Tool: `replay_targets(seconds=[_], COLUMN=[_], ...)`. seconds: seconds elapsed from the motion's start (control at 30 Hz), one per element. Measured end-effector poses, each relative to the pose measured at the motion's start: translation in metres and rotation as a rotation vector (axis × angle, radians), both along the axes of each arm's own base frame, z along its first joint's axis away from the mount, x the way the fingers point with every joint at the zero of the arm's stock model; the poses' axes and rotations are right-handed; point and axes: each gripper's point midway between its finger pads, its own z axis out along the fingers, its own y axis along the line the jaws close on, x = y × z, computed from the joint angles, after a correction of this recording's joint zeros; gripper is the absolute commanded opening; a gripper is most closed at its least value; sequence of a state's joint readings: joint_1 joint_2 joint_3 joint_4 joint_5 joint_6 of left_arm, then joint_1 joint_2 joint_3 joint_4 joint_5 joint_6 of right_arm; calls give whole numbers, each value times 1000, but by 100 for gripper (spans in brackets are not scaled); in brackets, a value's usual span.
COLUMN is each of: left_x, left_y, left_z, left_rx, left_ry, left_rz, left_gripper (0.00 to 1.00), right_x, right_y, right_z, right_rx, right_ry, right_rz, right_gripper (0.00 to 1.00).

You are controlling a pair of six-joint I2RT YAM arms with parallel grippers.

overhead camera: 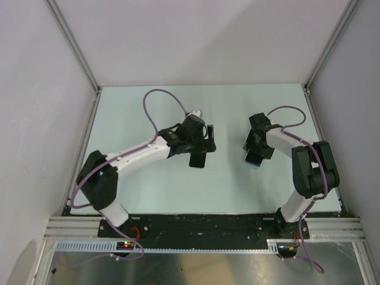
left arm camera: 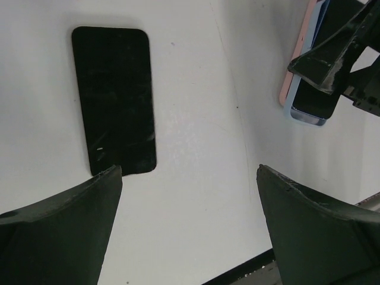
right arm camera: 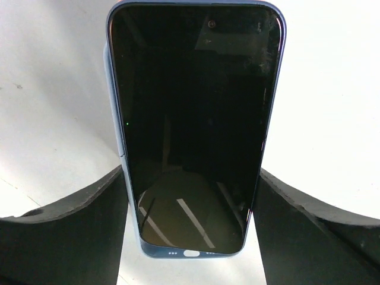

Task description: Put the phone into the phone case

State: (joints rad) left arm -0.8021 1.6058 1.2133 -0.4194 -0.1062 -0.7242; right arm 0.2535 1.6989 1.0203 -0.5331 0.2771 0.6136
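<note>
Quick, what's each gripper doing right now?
Left gripper: open, holding nothing.
Right gripper: closed on the blue-cased phone.

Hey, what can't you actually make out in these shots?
Pink item, left wrist view: cut off by the top edge and covered by the right gripper, so unidentifiable.
Blue-edged phone, right wrist view: whether the fingers pinch it, dark against dark.
Black slab, left wrist view: phone or empty case, too featureless.
</note>
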Motion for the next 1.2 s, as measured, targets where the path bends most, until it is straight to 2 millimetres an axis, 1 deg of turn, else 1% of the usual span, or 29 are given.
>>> replay_targets(seconds=[0.03,0.13,0.23,0.4,0.53,0.63,0.7,0.77,0.83,0.93,1.0,1.1,1.2], left_x=[0,1,1,1,3,7,11,16,21,28,33,41,46], left_y=[-5,-17,-30,-53,-72,-87,-98,-112,-123,-139,-149,-162,-171], left_z=[-3,-15,-26,-36,-40,-43,-46,-50,-57,-69,-76,-81,-80], left_rx=[6,36,70,101,108,109,112,117,123,135,143,150,157], left_ry=[3,7,4,-19,-41,-57,-68,-82,-91,-103,-111,-137,-166], left_rz=[-7,-29,-58,-115,-163,-187,-201,-208,-209,-206,-203,-199,-192], left_gripper=[98,98,98,98,98,98,97,94,91,87,84,78,74], right_x=[1,1,0,0,0,-2,-5,-10,-19,-42,-58,-80,-88], right_y=[0,0,1,-3,-17,-35,-49,-62,-77,-98,-108,-119,-122], right_z=[0,4,10,31,48,57,60,56,48,28,16,3,-1], right_rx=[4,25,59,109,119,104,82,59,42,20,13,4,3], right_ry=[-1,-10,-20,-62,-100,-118,-116,-106,-83,-25,13,57,65], right_rz=[2,4,0,-15,-54,-102,-140,-180,-227,-304,-348,-401,-415], right_gripper=[62,57,55,52,53,54,55,55,55,55,56,57,61])
